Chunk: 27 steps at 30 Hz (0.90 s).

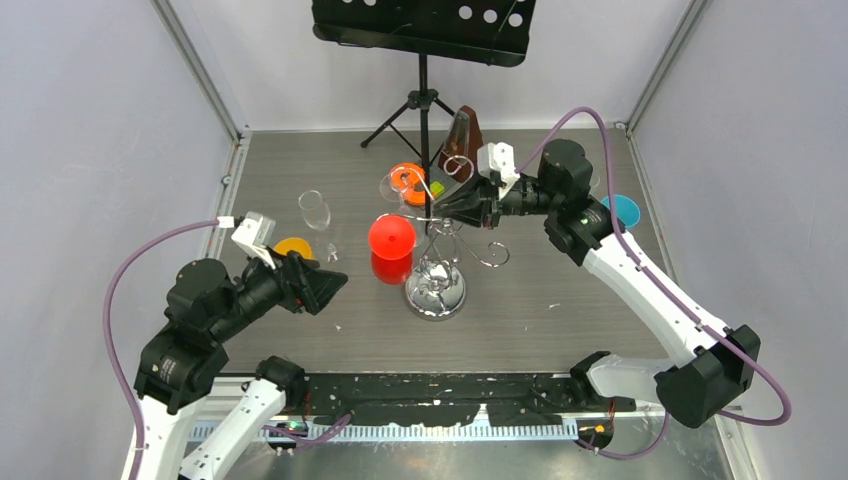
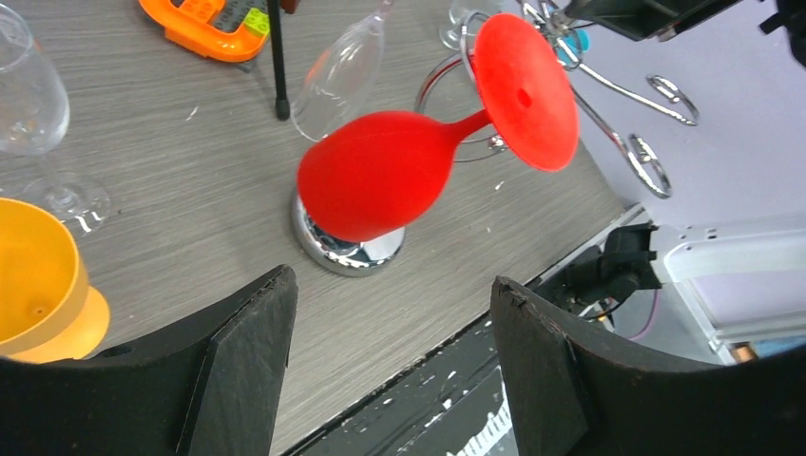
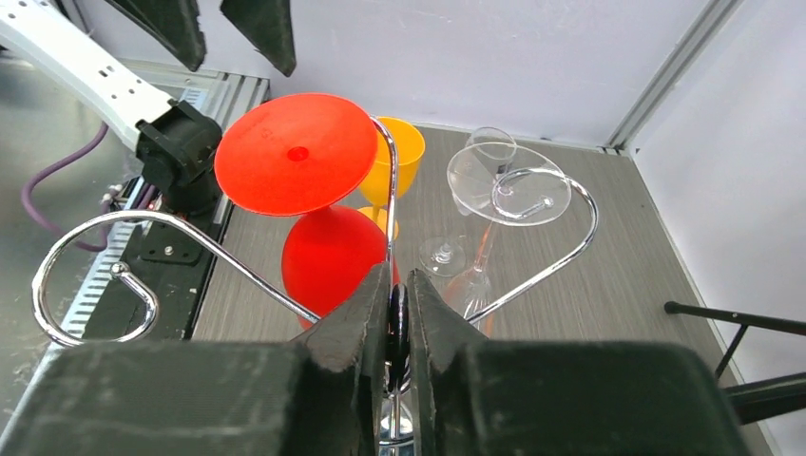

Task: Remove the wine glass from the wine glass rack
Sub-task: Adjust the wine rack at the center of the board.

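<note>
1. Rack (image 1: pixel 436 288): chrome wire tree w/ central post, curled arms and round mirror base, stood approx. mid-bench (image 1: pixel 560 300).
2. Red wine glass (image 1: pixel 391 250): hung upside down on the rack. The foot is uppermost and caught in an arm's loop on the side twd. the left arm. The bowl is down, close by the base; contact w/ the base cannot be told.
3. Right hand (image 3: pixel 397 280): placed at the upper part of the rack, reached in from the far right. Jaws are drawn almost together w/ the rack's post pinched betw. them. The red wine glass is not touched.
4. Left hand (image 2: pixel 390 290): held open, jaws wide apart, nothing betw. them. It is set high over the bench, near-left of the rack, pointed twd. the red wine glass and apart from it.
5. Clear glass (image 3: pixel 508 180): hung foot-up in the loop of another arm, on the rack's far-left side, bowl tilted down.
6. Second clear glass (image 1: pixel 315 210): stood upright on the bench, left of the rack.
7. Orange glass (image 1: pixel 294 246): stood upright on the bench, just beside the left hand.
8. Music stand (image 1: pixel 423 30): black, on a tripod, at the back of the bench behind the rack.
</note>
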Each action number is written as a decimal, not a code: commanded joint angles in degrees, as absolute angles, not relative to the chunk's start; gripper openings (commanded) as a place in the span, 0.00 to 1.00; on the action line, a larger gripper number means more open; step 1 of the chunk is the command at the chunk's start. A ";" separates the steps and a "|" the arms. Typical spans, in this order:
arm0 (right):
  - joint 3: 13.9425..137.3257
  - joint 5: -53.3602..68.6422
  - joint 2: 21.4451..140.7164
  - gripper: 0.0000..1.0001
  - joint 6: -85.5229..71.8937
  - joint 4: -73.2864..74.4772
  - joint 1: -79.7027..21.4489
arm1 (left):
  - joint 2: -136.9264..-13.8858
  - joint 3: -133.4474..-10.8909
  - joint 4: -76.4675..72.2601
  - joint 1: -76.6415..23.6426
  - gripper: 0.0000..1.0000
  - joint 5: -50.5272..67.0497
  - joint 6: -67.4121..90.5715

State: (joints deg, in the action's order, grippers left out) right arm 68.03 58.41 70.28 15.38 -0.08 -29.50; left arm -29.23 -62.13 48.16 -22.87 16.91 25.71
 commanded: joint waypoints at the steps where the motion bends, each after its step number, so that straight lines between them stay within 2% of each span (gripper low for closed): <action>1: 66.81 55.54 69.64 0.20 14.72 -5.16 -29.02 | -29.75 -63.83 44.21 -23.03 0.73 19.95 28.27; 12: 67.18 48.50 67.06 0.39 11.75 -8.98 -29.01 | -30.70 -64.25 43.31 -23.03 0.73 20.02 28.95; 14: 66.93 46.57 65.47 0.43 11.36 -9.28 -29.03 | -30.89 -64.66 43.13 -23.03 0.73 19.85 29.17; 18: 66.73 42.82 62.23 0.58 9.26 -9.03 -29.03 | -31.46 -64.96 42.03 -23.03 0.75 19.57 30.01; 27: 65.93 34.86 54.97 0.75 1.17 -2.52 -28.96 | -33.17 -63.59 36.62 -23.03 0.78 22.33 34.19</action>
State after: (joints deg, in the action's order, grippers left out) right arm 66.37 39.53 57.78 6.81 -4.62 -29.12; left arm -31.83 -62.98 42.87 -22.87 19.27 31.46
